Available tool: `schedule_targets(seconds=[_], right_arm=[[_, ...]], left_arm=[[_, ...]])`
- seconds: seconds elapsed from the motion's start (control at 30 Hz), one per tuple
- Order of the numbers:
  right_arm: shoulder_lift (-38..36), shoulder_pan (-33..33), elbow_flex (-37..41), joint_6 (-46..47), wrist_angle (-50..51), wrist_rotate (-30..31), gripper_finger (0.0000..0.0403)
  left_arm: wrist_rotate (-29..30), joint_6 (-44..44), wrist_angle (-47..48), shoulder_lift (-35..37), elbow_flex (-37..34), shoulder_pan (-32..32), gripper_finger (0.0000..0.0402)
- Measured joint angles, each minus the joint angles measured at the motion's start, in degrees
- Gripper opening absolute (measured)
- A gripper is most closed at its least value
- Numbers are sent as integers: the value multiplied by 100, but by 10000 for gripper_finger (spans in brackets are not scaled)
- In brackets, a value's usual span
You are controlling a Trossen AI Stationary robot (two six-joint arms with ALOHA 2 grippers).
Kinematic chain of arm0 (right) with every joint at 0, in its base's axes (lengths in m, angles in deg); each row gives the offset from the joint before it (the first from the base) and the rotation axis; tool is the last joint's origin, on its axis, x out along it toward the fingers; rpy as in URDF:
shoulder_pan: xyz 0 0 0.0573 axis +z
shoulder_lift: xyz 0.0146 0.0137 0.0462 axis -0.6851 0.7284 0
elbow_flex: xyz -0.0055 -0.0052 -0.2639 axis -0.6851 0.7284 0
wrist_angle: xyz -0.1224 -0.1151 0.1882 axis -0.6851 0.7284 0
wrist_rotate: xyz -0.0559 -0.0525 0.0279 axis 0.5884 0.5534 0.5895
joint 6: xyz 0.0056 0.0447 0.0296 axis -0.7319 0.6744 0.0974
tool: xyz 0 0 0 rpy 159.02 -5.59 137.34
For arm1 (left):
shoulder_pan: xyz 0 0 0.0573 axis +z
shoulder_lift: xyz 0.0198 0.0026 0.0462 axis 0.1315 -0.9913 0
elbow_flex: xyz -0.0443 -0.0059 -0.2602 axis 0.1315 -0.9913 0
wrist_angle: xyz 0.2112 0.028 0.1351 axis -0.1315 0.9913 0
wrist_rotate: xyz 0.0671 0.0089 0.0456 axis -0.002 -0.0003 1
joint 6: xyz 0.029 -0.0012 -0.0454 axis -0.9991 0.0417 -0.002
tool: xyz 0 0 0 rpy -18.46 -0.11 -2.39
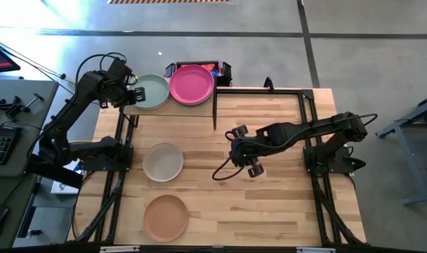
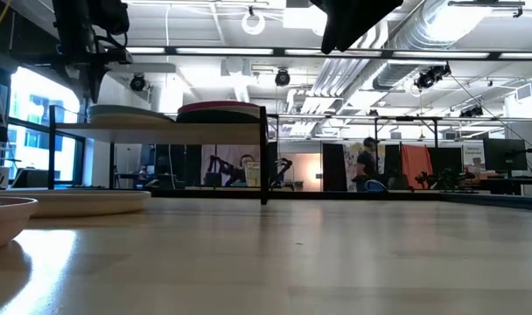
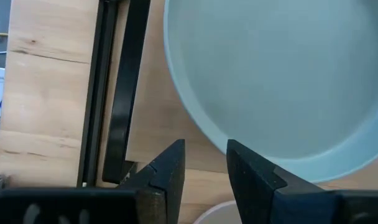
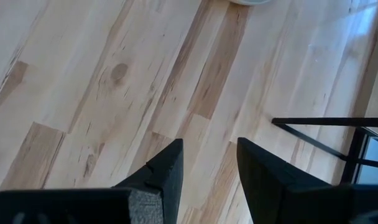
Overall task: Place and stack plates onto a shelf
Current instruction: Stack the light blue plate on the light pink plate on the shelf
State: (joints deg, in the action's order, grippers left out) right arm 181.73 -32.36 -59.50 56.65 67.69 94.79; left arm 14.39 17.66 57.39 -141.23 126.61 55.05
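The shelf, a light wood panel on a thin black frame, stands at the table's far left. On it rest a pale green plate and, to its right, a magenta plate. My left gripper hangs open just off the green plate's left rim, pointing steeply down, and the plate's rim and shelf wood show between its fingers. An off-white plate and a peach plate lie on the tabletop. My right gripper hovers open over the table's middle, above bare wood.
The shelf's black frame bar runs beside my left fingers. A black frame also borders the table's far and right sides. Bare slatted tabletop spreads to the right of the two loose plates. A red and black object sits behind the shelf.
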Motion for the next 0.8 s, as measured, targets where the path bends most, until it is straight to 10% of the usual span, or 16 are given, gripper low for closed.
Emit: schedule_targets(seconds=[0.8], right_arm=[[8, -3, 2, -1, -122, -60, 128]], left_arm=[[-117, -151, 17, -333, 0, 0, 105]])
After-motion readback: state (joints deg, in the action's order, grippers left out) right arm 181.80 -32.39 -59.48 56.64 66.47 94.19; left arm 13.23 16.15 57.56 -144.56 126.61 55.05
